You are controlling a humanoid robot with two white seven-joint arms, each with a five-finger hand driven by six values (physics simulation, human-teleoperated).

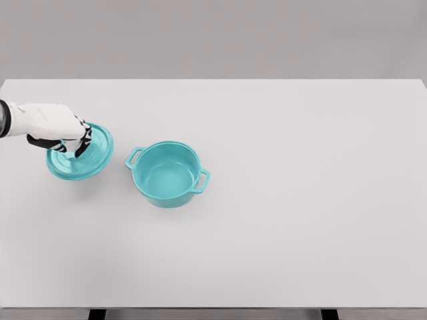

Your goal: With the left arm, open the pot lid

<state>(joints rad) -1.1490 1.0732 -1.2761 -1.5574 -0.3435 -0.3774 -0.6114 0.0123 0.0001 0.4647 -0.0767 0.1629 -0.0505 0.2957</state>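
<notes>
A teal pot (167,173) with two side handles stands uncovered on the white table, left of the middle, and its inside looks bare. Its round teal lid (81,155) sits to the pot's left, apart from it and tilted slightly, near the table surface. My left hand (70,141) reaches in from the left edge and its fingers curl over the lid's top, hiding the knob. The right arm does not show.
The white table (300,200) spans almost the whole view, with its front edge near the bottom. Nothing else stands on it.
</notes>
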